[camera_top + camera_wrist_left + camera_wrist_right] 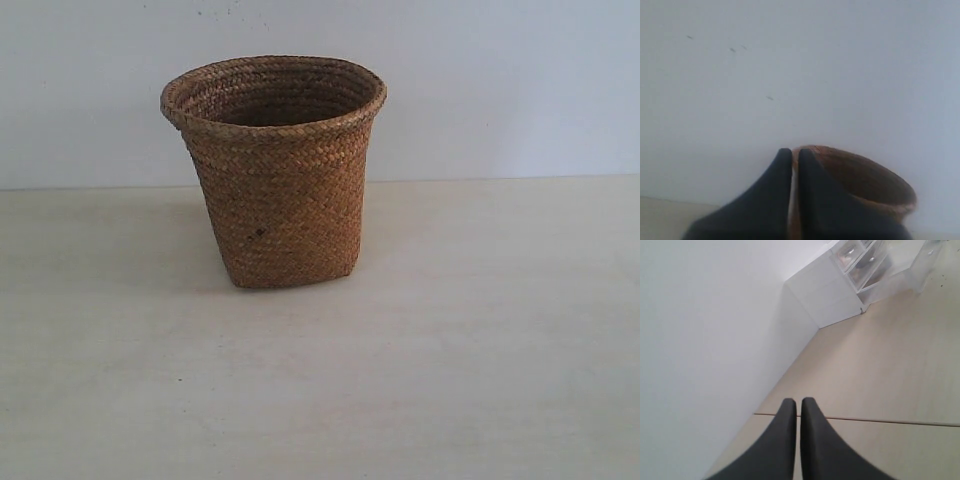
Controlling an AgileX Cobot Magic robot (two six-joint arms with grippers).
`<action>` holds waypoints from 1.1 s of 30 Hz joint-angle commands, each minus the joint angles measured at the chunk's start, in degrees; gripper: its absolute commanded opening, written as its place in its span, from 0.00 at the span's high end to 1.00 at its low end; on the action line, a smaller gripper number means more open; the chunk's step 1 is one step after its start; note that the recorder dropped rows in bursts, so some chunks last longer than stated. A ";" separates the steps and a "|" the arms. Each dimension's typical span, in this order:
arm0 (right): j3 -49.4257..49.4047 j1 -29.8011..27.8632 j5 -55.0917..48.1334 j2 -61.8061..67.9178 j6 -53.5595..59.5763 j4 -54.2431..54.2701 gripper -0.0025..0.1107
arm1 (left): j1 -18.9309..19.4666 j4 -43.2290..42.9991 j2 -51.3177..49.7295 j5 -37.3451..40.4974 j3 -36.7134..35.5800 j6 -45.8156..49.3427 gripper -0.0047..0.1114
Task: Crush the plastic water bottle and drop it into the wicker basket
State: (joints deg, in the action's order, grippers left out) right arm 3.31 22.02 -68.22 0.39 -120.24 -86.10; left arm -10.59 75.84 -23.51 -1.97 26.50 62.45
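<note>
The wicker basket [275, 170] stands upright on the pale table, brown and woven, with a thick rolled rim and a small dark spot low on its side. The plastic water bottle shows in none of the views. Neither gripper appears in the exterior view. In the left wrist view my left gripper [794, 152] is shut with nothing between its black fingers, and the basket's rim [870, 175] rises just behind them. My right gripper [799, 401] is likewise shut and empty, held above bare table beside the white wall.
The pale wooden table [480, 340] runs to a white wall [500, 80] behind the basket. In the right wrist view a white cabinet [827, 292] with clear plastic drawers [865, 260] stands far off along the wall, and a thin seam [880, 420] crosses the surface.
</note>
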 commanded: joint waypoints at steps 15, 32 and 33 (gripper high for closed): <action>-0.21 -0.18 -0.08 -0.39 0.37 -0.42 0.98 | 9.41 0.76 23.15 -9.11 -19.35 1.24 0.92; -0.21 -0.18 -0.08 -0.39 0.37 -0.42 0.98 | 9.41 -33.26 23.15 7.24 -26.50 -18.03 0.92; -0.21 -0.18 -0.08 -0.39 0.37 -0.42 0.98 | 9.41 -41.08 23.15 10.02 -26.50 -25.89 0.92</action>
State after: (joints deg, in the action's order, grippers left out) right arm 3.31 22.02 -67.94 0.28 -120.24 -86.10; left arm -1.40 52.44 -0.44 0.00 0.38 52.25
